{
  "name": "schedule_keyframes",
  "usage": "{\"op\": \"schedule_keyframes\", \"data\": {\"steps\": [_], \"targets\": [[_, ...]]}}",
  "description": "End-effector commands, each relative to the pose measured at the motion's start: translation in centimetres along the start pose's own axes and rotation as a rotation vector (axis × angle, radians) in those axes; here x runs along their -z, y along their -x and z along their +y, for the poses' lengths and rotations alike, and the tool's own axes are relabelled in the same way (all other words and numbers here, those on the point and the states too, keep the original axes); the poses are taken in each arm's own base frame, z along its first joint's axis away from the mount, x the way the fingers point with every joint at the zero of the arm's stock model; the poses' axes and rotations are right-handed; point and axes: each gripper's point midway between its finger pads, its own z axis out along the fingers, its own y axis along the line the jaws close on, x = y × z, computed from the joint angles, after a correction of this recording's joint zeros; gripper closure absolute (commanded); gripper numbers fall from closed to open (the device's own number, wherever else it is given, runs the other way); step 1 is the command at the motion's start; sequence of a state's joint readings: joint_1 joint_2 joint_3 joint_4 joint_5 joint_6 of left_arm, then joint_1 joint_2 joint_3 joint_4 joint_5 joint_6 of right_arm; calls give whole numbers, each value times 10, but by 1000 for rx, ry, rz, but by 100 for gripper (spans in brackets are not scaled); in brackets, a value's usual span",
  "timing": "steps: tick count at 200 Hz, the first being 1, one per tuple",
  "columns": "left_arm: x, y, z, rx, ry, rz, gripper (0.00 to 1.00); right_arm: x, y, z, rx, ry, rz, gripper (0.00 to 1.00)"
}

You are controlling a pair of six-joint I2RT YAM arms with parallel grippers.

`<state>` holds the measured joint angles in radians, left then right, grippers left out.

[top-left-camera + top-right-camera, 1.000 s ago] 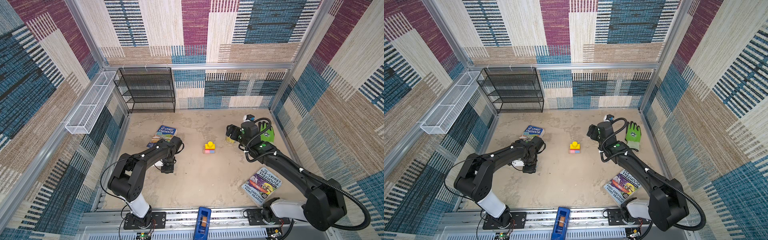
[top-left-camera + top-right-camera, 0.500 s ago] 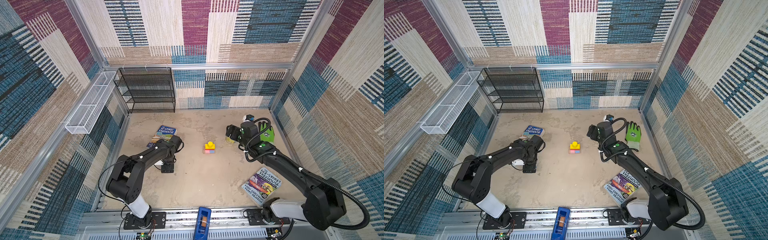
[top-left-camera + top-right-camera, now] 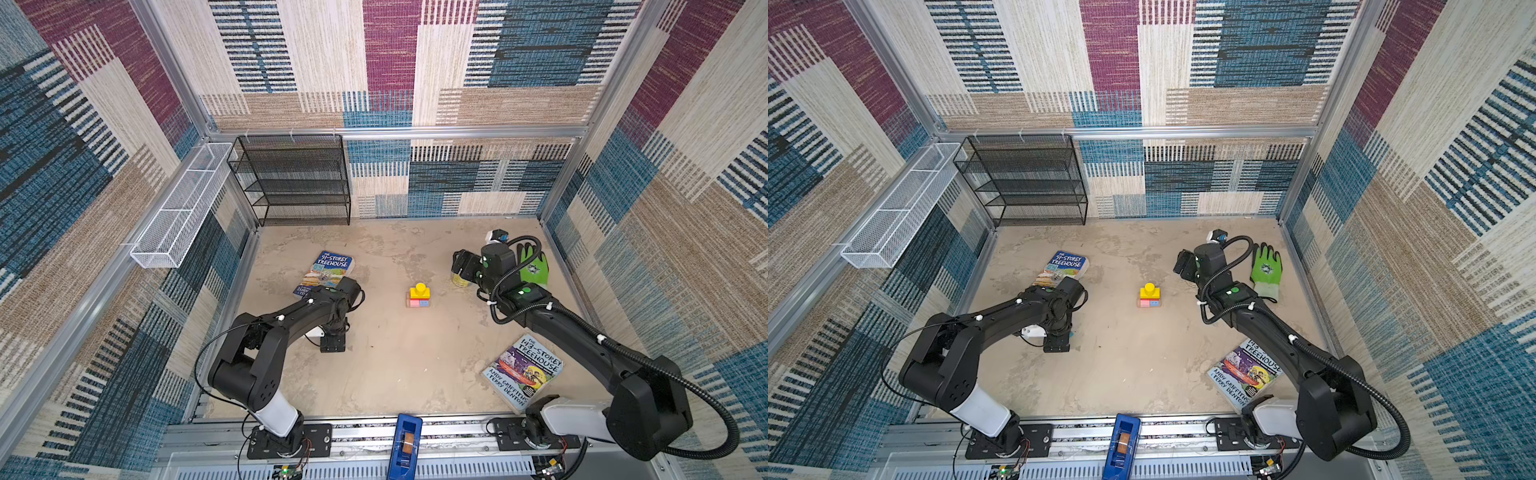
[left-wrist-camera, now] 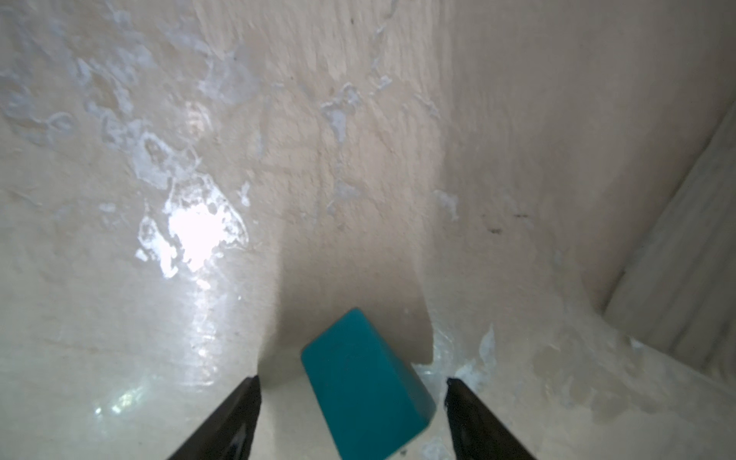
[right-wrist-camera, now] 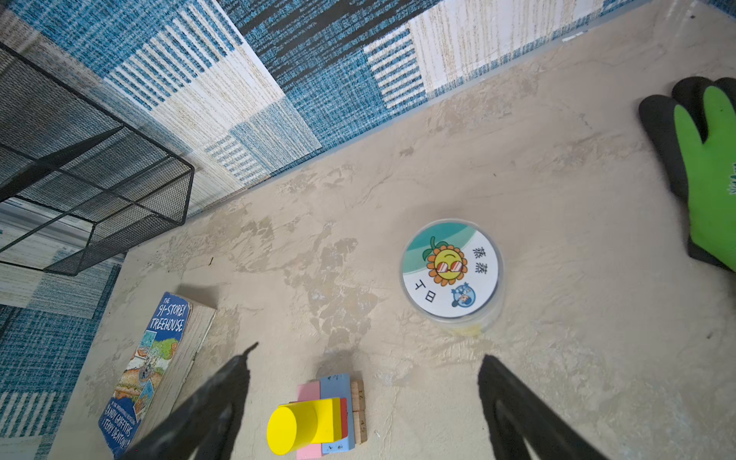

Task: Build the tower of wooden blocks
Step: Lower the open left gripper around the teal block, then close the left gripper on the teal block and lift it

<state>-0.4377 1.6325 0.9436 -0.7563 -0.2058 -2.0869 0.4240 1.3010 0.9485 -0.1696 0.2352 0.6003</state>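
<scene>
Two books (image 3: pixel 328 270) (image 3: pixel 524 376), one jar (image 5: pixel 452 269) — one tower (image 3: pixel 418 296) (yellow-topped).

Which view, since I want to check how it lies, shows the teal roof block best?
The left wrist view: the teal roof block fills the foreground, close up, inside the open left end effector. In both top views the left arm hides it almost wholly; the right wrist view misses it.
</scene>
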Motion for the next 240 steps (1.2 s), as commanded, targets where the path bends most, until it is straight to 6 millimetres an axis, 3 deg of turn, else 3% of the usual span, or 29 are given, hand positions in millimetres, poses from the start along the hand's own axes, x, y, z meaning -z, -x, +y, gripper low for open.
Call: {"op": "schedule_keyframes", "data": {"steps": [1,124,201,240], "targets": [[-4,0,2,165,8,7,23,1,4,0,-4,-1,-18,9],[-13,-13,1,67,17,79,63,0,2,1,-11,1,-7,10],[-3,-57,-31,-320,20,232,97,4,5,1,4,2,-9,11],[-2,-76,-45,-428,-2,259,100,8,5,0,2,4,-12,12]]}}
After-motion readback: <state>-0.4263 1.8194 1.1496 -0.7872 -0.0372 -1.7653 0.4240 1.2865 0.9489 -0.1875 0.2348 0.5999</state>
